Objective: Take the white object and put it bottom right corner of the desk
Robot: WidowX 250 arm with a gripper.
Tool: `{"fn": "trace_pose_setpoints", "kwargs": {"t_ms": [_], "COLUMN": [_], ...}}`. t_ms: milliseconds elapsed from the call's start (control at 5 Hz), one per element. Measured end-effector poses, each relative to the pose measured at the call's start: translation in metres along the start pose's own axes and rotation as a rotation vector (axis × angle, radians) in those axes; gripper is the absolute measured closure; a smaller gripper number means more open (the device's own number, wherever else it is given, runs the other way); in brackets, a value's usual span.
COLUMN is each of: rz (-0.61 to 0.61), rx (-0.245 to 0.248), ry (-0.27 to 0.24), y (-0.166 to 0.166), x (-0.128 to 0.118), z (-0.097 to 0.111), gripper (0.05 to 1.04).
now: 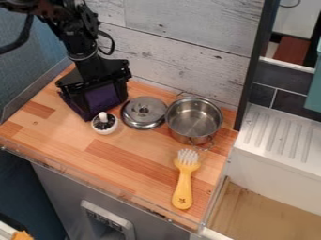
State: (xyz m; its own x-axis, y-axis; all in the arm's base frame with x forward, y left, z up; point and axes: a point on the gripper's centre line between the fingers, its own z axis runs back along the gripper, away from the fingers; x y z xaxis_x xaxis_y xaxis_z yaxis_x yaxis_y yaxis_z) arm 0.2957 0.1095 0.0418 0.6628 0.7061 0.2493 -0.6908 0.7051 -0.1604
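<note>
Presently, you have the gripper (94, 83) in the upper left of the frame, hanging over the back left part of the wooden desk (94, 157), with the black arm (76, 40) entering from the top left. Whether the gripper is open or closed cannot be told from this angle. Directly below it you will note a dark purple, block-like item (102, 97); contact between the two cannot be confirmed.

Your white object (104, 129) is located left of centre in the frame, on the desk, in front of the purple item. It is small and round, with a dark top and a pale knob, and stands upright. Just beside it, towards the upper right, lies a metal lid (143, 112), knob up. Right of the lid is an open metal pot (193, 123), standing upright, one handle towards the back and one towards the front.

In the lower right, observe a yellow brush (183, 184), white bristles towards the pot, handle end near the desk's bottom right corner. At the frame's right edge is a white ribbed drainboard (282, 133); pale planks (182, 44) form the wall behind.
</note>
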Motion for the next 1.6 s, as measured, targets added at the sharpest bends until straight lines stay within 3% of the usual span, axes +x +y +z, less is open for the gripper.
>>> {"fn": "trace_pose_setpoints", "kwargs": {"t_ms": [600, 1000, 1200, 1400, 1600], "rz": [0.037, 0.030, 0.026, 0.030, 0.023], "rx": [0.015, 0.072, 0.077, 0.099, 0.111], "ry": [0.054, 0.082, 0.087, 0.091, 0.085], "y": [0.008, 0.011, 0.010, 0.012, 0.011], "x": [0.002, 0.006, 0.010, 0.013, 0.015], "z": [-0.024, -0.060, -0.069, -0.077, -0.076], "gripper": [0.083, 0.083, 0.083, 0.139, 0.433]}}
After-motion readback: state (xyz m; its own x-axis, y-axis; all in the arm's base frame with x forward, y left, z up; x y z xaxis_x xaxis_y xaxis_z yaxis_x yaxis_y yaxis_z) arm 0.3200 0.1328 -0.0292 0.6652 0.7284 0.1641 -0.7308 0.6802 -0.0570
